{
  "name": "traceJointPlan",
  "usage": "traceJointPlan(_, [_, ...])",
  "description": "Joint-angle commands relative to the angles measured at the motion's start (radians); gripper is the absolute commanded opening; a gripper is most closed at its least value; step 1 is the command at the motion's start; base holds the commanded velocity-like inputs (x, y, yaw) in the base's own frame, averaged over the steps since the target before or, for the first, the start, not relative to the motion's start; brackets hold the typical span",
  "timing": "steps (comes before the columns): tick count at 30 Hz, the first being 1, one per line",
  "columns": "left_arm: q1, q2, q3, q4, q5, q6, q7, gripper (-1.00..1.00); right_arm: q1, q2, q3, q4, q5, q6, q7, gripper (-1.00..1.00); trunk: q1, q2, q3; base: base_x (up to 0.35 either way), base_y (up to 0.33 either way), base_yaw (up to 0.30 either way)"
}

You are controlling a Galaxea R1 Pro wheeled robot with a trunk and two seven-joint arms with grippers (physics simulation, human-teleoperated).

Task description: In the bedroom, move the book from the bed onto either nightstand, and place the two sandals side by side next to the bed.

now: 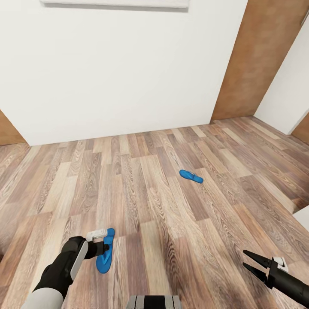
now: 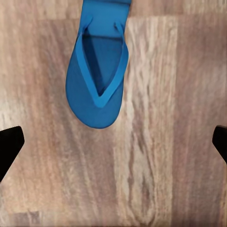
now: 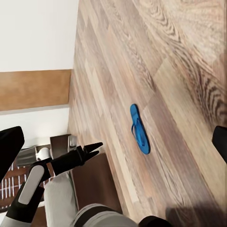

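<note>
Two bright blue sandals lie apart on the wood-plank floor. One sandal point(image 1: 191, 176) is mid-floor. The other sandal point(image 1: 106, 254) point(image 2: 97, 80) lies at the lower left, and my left gripper point(image 1: 102, 248) point(image 2: 113, 144) hovers just over it, open, with its fingertips point(image 2: 9, 147) spread wide and nothing between them. The sandal sits ahead of the fingertips, not between them. My right gripper point(image 1: 251, 262) is open and empty above bare floor at the lower right. A sandal point(image 3: 140, 130) also lies near my left arm point(image 3: 71, 160) in the right wrist view. The book is out of view.
A white wall point(image 1: 120, 73) closes the floor ahead, with a light-brown door point(image 1: 266, 56) at its right and a brown panel point(image 1: 7, 128) at the left edge. A white corner point(image 1: 303, 216) juts in at the right. Bare floor point(image 1: 171, 223) lies between the sandals.
</note>
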Motion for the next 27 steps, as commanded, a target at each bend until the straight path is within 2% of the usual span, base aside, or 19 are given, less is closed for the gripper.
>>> traceJointPlan(1, [0.000, 0.000, 0.001, -0.001, 0.008, 0.005, 0.003, 1.00, 0.000, 0.000, 0.000, 0.000, -0.003, 0.005, 0.001, 1.00, 0.000, -0.001, -0.005, 0.000, 0.000, 0.000])
traceJointPlan(15, [0.000, -0.001, 0.001, -0.001, 0.008, 0.005, 0.003, 1.00, 0.000, 0.000, 0.000, 0.000, -0.003, 0.005, 0.001, 1.00, 0.007, -0.004, -0.059, 0.000, 0.000, 0.000])
traceJointPlan(24, [0.000, -0.001, 0.001, -0.001, 0.008, 0.004, 0.002, 1.00, 0.000, 0.000, 0.000, 0.000, -0.003, 0.005, 0.001, 1.00, 0.007, -0.004, -0.059, 0.001, 0.000, 0.000])
traceJointPlan(27, [0.000, -0.001, 0.001, 0.001, 0.008, -0.025, 0.002, 1.00, 0.000, 0.000, 0.000, 0.000, -0.003, 0.005, 0.001, 1.00, 0.007, -0.004, -0.059, 0.142, 0.000, 0.000])
